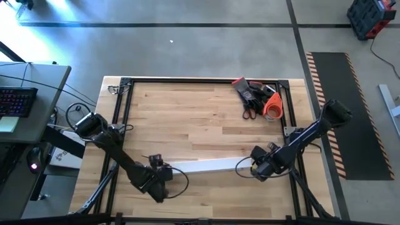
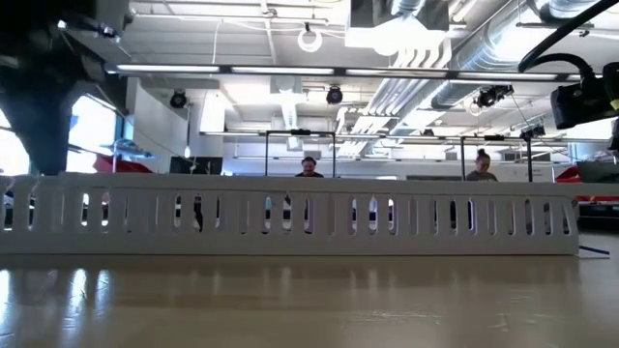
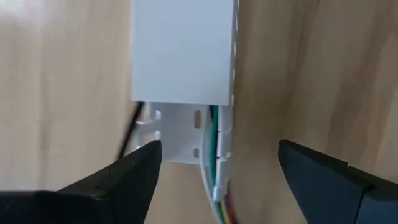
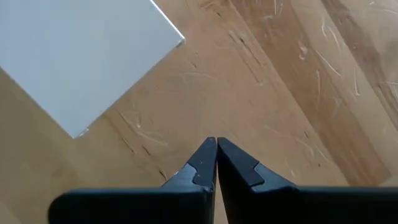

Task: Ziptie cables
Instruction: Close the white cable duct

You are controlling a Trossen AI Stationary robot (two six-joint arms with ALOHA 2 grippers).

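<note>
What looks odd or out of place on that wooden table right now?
The cables spill out of the end of the white channel, loose and unbundled, with the left gripper open around that end. The right gripper is shut on nothing, beside the other end. A heap of tools lies untidily in the far corner.

This is an industrial lab or workshop hall. A butcher-block wooden table (image 1: pixel 200 119) in a black metal frame (image 1: pixel 125 82) stands on a bare grey concrete floor (image 1: pixel 187 50). Beside the table's right edge a floor mat edged in orange-and-white hazard stripes (image 1: pixel 340 106) runs along; beyond the mat's far end sits a red and black case (image 1: pixel 370 17). Left of the table a desk holds a backlit keyboard (image 1: pixel 15 100). Behind the table, exposed ceiling ducts (image 2: pixel 455 58) and strip lights (image 2: pixel 222 69) hang overhead, and two people (image 2: pixel 309 167) sit at distant workstations.
</note>
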